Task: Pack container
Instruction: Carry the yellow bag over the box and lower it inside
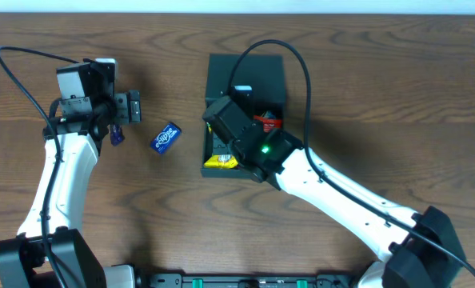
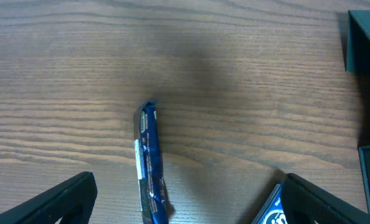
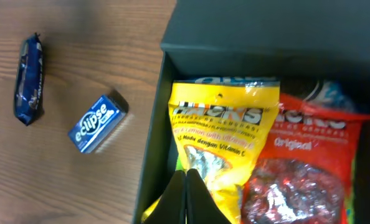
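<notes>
The dark teal-green container stands open at mid-table, its lid raised at the back. Inside lie a yellow packet and a red packet. My right gripper is shut and empty, its tips over the yellow packet by the container's left wall. My left gripper is open and well above the table, with a thin blue snack bar lying on the table below it. A blue Eclipse gum box lies between the bar and the container.
The gum box lies clear of my left gripper's right finger. The container's edge shows at the right of the left wrist view. The blue bar and gum box lie left of the container.
</notes>
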{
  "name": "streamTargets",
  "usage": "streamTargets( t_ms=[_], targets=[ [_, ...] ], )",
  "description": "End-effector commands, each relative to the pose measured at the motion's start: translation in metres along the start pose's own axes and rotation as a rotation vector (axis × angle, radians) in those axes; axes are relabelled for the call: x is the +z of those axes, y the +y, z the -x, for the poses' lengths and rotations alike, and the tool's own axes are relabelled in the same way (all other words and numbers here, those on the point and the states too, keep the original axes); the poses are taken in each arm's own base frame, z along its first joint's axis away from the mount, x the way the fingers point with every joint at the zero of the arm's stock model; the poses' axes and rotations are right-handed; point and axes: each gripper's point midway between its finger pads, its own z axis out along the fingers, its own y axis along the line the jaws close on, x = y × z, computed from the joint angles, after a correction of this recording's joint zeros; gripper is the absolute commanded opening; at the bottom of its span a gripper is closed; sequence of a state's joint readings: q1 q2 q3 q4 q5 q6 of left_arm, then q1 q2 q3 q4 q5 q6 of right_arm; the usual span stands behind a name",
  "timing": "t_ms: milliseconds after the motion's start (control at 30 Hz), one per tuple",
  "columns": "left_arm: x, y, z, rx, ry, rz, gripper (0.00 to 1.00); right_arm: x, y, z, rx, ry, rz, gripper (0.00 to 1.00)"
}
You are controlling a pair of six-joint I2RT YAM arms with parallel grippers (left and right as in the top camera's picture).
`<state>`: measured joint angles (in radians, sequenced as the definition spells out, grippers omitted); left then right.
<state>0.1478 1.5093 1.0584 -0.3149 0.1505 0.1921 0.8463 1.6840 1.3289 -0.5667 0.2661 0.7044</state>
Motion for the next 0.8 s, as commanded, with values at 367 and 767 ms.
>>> streamTargets(
  t_ms=[367,767],
  targets=[
    [-0.002,0.001,0.005,0.017,-0.01,0.0,0.95,0.08,-0.039,-0.047,-0.097,0.145,-0.185,0.01],
    [-0.002,0.001,0.005,0.017,-0.01,0.0,0.95,0.087,-0.036,-0.067,-0.113,0.24,-0.137,0.01]
  ],
)
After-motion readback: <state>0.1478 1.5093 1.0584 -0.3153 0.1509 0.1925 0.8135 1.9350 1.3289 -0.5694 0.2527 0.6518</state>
